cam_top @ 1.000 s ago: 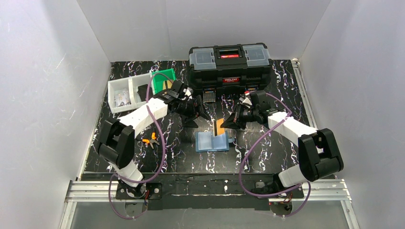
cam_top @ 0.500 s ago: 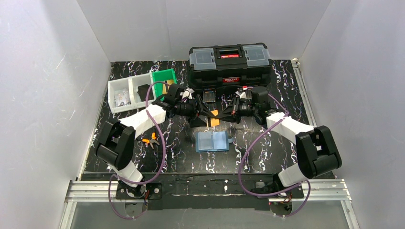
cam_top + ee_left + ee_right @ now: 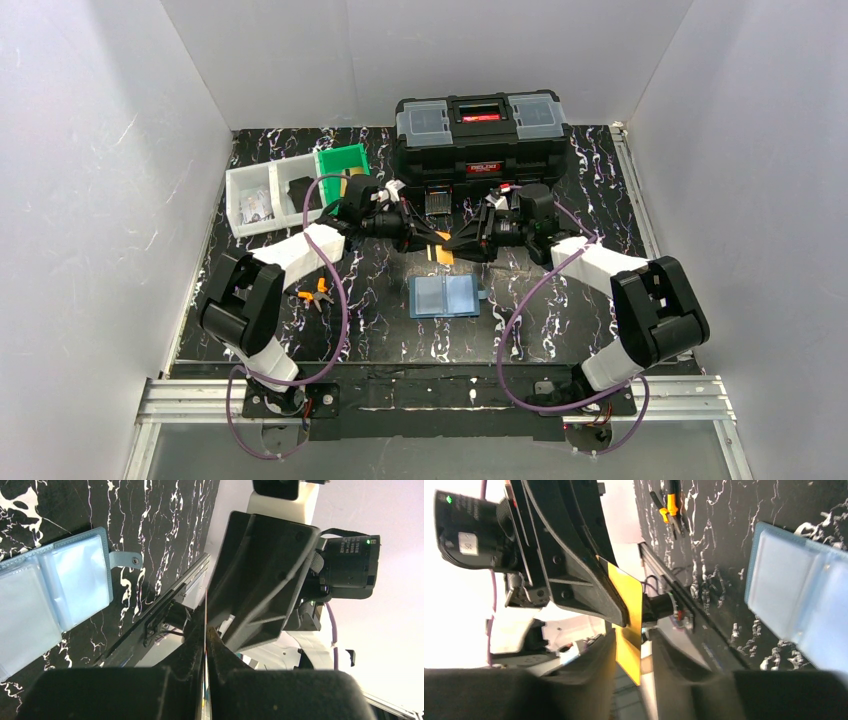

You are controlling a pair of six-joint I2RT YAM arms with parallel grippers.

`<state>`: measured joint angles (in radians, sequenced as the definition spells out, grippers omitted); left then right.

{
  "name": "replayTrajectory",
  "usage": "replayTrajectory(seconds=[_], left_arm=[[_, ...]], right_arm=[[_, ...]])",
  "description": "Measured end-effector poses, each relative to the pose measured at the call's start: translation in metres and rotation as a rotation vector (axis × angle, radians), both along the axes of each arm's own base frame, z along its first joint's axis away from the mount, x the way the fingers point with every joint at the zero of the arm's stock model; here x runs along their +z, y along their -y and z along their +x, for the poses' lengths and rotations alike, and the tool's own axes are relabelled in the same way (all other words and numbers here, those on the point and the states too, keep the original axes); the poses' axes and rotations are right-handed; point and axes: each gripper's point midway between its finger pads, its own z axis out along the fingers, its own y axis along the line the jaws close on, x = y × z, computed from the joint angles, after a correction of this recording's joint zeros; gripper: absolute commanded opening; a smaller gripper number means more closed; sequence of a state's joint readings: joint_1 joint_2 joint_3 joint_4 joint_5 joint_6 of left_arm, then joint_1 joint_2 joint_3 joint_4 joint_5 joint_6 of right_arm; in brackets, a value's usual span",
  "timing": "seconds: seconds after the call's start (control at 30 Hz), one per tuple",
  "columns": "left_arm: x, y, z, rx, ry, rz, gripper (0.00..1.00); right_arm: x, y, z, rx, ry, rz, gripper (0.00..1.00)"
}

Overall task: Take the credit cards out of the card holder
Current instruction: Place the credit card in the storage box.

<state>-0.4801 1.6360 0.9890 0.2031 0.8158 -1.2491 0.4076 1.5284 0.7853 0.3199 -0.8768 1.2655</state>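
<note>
left claw point(image 3: 437, 238) clenched on card point(image 3: 629, 605), mid handover
right claw point(image 3: 462, 240) parted opposite; next: pull card clear, wallet point(image 3: 446, 296) waits below

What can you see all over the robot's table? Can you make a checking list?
Surface: black marbled table.
Job's things: card holder lies open and flat; orange card is up in the air between both grippers; dark card not seen.
Clutter: black toolbox, green bin and white tray at the back; orange pliers near the left arm.
Grippers: left gripper shut on the orange card; right gripper open around it.
Cables: purple cables loop along both arms, off the card holder.
Surroundings: white walls on three sides.
</note>
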Motion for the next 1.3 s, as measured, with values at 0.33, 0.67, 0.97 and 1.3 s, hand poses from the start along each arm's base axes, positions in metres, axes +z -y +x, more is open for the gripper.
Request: replayTrajectory(seconds=[0.33, 0.67, 0.97, 1.3], left_arm=[[-0.014, -0.006, -0.006, -0.008, -0.019, 0.067, 0.00], [0.007, -0.053, 0.033, 0.074, 0.083, 0.266, 0.00], [0.048, -0.143, 0.115, 0.251, 0.323, 0.643, 0.00], [-0.015, -0.205, 0.189, 0.260, 0.284, 0.989, 0.00]], right_arm=[[-0.013, 0.007, -0.003, -0.009, 0.037, -0.141, 0.95], [-0.017, 0.023, -0.010, -0.039, 0.086, -0.257, 0.96], [-0.021, 0.034, -0.018, -0.038, 0.109, -0.327, 0.96], [-0.008, 0.050, -0.031, -0.062, 0.167, -0.385, 0.96]])
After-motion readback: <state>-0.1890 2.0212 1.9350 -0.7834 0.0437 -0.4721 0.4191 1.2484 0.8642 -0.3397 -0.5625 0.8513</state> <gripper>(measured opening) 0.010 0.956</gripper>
